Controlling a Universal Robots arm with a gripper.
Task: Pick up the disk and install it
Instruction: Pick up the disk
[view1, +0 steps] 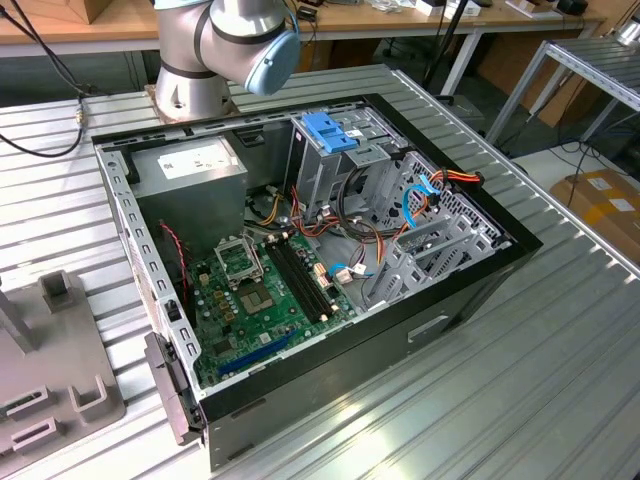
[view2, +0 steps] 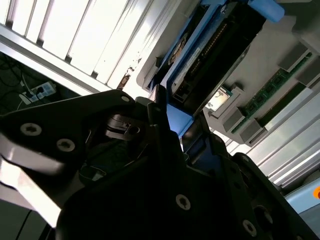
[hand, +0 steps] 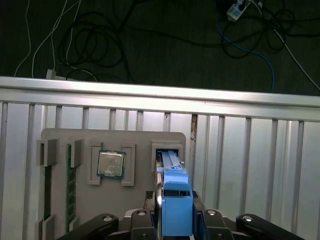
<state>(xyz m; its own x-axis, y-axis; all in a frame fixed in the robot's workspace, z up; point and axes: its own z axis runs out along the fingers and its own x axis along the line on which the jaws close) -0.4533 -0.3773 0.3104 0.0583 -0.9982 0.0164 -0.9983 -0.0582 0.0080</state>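
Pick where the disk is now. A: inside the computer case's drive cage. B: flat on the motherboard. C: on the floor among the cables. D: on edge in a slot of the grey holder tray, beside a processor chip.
D: in the first wrist view the disk stands on edge in a slot of the grey holder tray, with the processor chip in the pocket beside it.

disk in tray slot, chip beside (apart)
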